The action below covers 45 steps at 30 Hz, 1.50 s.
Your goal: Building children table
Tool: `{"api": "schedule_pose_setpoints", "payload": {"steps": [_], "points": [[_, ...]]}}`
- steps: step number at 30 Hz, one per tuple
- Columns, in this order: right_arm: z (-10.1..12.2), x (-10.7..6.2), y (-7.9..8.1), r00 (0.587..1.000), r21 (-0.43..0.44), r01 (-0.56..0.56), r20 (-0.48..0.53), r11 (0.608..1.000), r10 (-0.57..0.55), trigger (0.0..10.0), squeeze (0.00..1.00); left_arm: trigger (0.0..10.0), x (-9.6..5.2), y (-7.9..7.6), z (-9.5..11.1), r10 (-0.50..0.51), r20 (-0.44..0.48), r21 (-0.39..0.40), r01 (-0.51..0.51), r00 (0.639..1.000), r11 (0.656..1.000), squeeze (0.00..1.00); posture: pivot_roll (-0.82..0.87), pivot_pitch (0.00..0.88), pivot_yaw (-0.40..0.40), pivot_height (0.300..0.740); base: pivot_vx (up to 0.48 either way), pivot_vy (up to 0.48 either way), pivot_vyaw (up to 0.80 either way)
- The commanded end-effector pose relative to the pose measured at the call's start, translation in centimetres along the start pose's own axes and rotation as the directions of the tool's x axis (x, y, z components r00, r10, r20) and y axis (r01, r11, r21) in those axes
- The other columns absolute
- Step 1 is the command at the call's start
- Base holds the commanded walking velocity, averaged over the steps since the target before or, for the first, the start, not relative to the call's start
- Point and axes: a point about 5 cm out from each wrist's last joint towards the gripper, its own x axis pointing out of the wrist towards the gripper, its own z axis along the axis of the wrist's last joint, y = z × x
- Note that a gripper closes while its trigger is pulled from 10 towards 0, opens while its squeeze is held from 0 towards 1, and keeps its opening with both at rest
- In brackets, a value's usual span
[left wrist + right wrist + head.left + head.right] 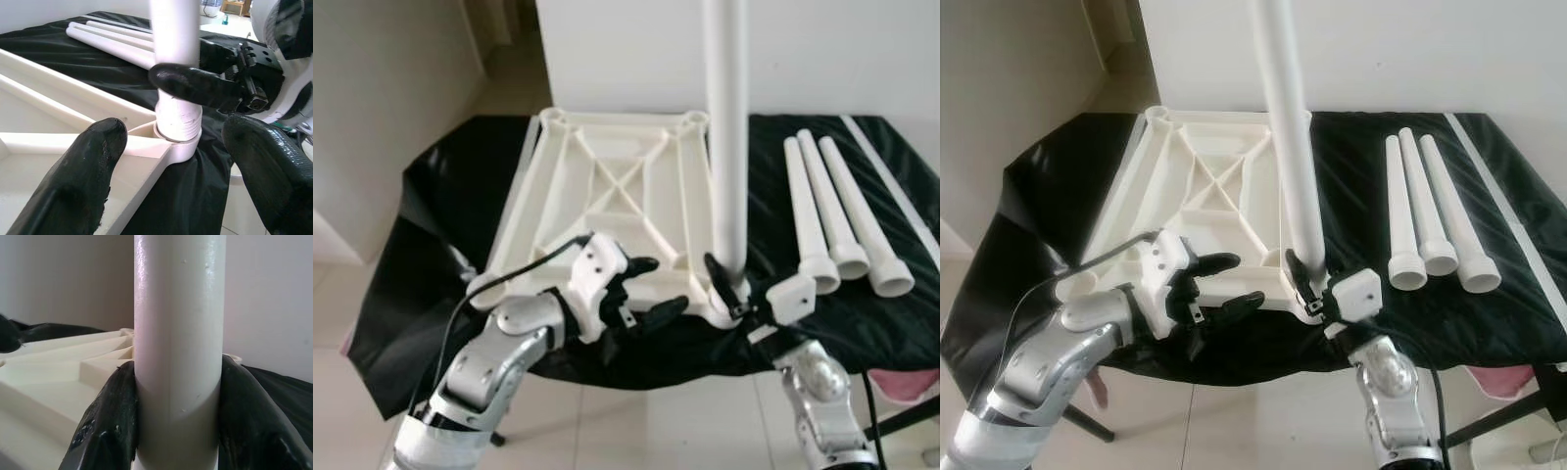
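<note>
An upside-down white table top (pixel 607 191) lies on a black cloth. One white leg (pixel 727 137) stands upright in its near right corner socket (pixel 178 147). My right gripper (pixel 732 284) is shut on this leg just above the socket, with its fingers (pixel 107 421) pressed against both sides of the leg (pixel 178 347). My left gripper (pixel 661 285) is open at the table top's near edge, just left of the leg. Its fingers (pixel 73 181) hang apart to the left of the socket and touch nothing. The leg's threaded end (pixel 178 120) shows above the socket rim.
Three spare white legs (pixel 832 215) lie side by side on the cloth (pixel 440 215) to the right, flared ends toward me. A white strip (pixel 891 186) runs along the far right. Something pink (pixel 901 384) sits below the table's right edge. A white wall (pixel 822 49) stands behind.
</note>
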Motion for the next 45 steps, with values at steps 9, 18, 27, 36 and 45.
{"api": "schedule_pose_setpoints", "payload": {"steps": [9, 18, 27, 36, 45], "points": [[-2.4, -2.1, 0.5, 0.985, 0.139, 0.140, -0.116, 0.980, -0.124, 10.0, 0.00, 10.0, 0.0, 0.0, 0.3, -0.013, 0.000, 0.009, 0.013, 1.000, 1.000, 0.00, -0.05, 0.057, 0.057, 0.740, 0.000, 0.000, 0.00], [-2.5, -1.9, 0.0, 0.974, 0.259, 0.217, -0.123, 0.941, -0.191, 10.0, 0.00, 10.0, 0.2, 0.1, 0.4, -0.024, 0.002, 0.013, 0.024, 1.000, 1.000, 0.00, -0.06, 0.056, 0.065, 0.740, 0.000, 0.000, 0.00], [-1.6, -1.8, 0.7, 0.992, 0.164, 0.109, -0.080, 0.980, -0.097, 10.0, 0.00, 10.0, 0.3, 0.1, 0.5, -0.024, 0.006, 0.011, 0.024, 1.000, 1.000, 0.00, -0.05, 0.057, 0.064, 0.740, 0.000, 0.000, 0.00], [-1.6, -3.1, 2.6, 0.995, 0.070, -0.041, -0.091, 0.997, 0.047, 10.0, 0.00, 10.0, 0.1, 0.2, 0.7, -0.023, 0.004, 0.014, 0.023, 1.000, 1.000, 0.00, -0.05, 0.057, 0.077, 0.740, 0.000, 0.000, 0.00], [-0.9, -1.6, 1.3, 0.996, 0.124, 0.051, -0.076, 0.991, -0.042, 10.0, 0.00, 10.0, 0.3, 0.2, 0.8, -0.030, 0.005, 0.017, 0.030, 1.000, 0.999, 0.00, -0.05, 0.059, 0.081, 0.740, 0.000, 0.000, 0.00]]}}
